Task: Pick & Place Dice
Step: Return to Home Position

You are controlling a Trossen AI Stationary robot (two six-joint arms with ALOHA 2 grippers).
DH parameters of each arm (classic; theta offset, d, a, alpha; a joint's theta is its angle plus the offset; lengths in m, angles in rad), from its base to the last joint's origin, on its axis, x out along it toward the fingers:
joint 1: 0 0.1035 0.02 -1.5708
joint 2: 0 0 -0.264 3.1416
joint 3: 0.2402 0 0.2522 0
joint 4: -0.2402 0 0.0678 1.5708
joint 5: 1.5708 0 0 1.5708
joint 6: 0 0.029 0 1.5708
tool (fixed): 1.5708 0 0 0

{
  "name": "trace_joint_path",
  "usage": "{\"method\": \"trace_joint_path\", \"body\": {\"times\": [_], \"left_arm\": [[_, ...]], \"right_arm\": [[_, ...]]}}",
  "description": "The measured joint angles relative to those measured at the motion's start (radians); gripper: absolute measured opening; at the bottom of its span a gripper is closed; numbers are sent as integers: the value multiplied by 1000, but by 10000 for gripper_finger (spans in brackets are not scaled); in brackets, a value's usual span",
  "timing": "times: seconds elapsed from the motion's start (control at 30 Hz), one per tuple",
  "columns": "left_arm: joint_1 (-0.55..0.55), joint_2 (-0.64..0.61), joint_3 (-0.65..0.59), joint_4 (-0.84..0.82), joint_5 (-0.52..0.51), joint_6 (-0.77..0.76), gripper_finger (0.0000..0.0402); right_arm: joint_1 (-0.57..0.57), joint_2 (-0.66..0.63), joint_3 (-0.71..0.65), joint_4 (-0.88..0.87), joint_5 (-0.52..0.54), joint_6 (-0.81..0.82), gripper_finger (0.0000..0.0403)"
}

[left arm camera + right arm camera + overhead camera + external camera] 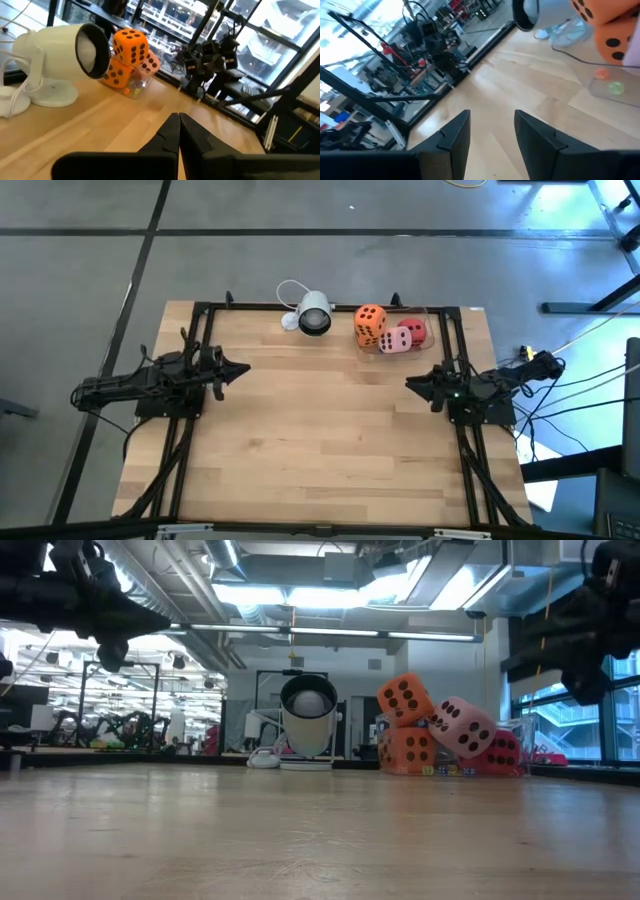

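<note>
The dice sit heaped in a clear tray [437,320] at the table's far edge, right of the middle. An orange die [405,698] rests on top of a second orange die [407,749]. A pink die [462,727] leans tilted between them and a red die [501,751]. My left gripper [245,368] hovers shut over the table's left side, pointing level toward the right; its wrist view shows the fingers [178,120] together. My right gripper [409,384] hovers open over the right side, nearer than the tray, with nothing between its fingers [491,117].
A white round lamp [314,314] on a stand with a white cord stands at the far edge, just left of the dice. A black frame [205,310] runs along the table's left, far and right edges. Bare wood lies between the two grippers.
</note>
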Motion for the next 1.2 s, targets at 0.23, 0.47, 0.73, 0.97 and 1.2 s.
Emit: {"method": "trace_joint_path", "body": {"times": [0.23,0.47,0.73,0.97,1.2], "left_arm": [[-23,0,-30,14,-5,27,4],[-51,18,-103,138,27,16,4],[-53,84,-106,125,75,134,4],[-53,131,-106,119,102,170,4],[-53,175,-107,119,83,171,4]], "right_arm": [[-3,-3,-3,14,-4,-2,153],[-3,-3,-4,15,-5,-6,153],[-3,23,-4,9,0,-99,153],[-3,41,-4,8,1,-256,153],[-3,41,-4,8,38,-358,153]]}}
